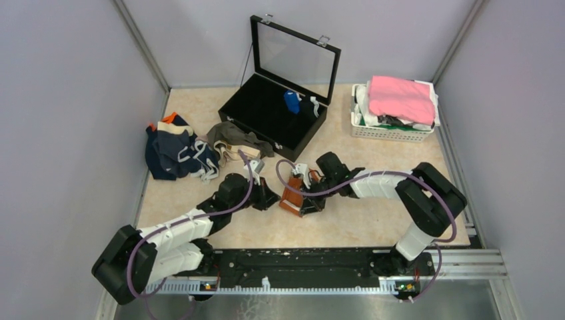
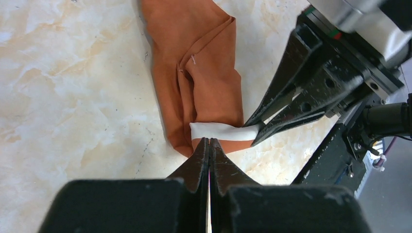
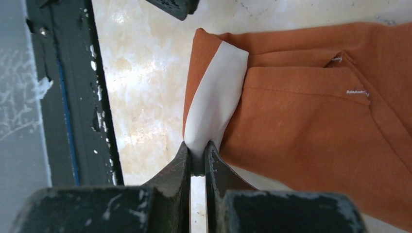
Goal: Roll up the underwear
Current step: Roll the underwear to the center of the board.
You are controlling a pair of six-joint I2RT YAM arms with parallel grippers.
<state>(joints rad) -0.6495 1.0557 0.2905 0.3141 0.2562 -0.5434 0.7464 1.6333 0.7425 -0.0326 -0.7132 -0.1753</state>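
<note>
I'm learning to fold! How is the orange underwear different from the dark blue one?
The orange underwear lies flat, folded narrow; the dark blue underwear is crumpled in a heap. The right gripper pinches the orange one; no gripper touches the blue one. Both are cloth on the table.

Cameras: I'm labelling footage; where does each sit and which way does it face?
Top external: above and behind the bases, looking down at the table; left arm and right arm show.
Left wrist: looks along the shut left fingers at the orange briefs.
Right wrist: looks along the right fingers pinching the white band.
All three views share the briefs.
</note>
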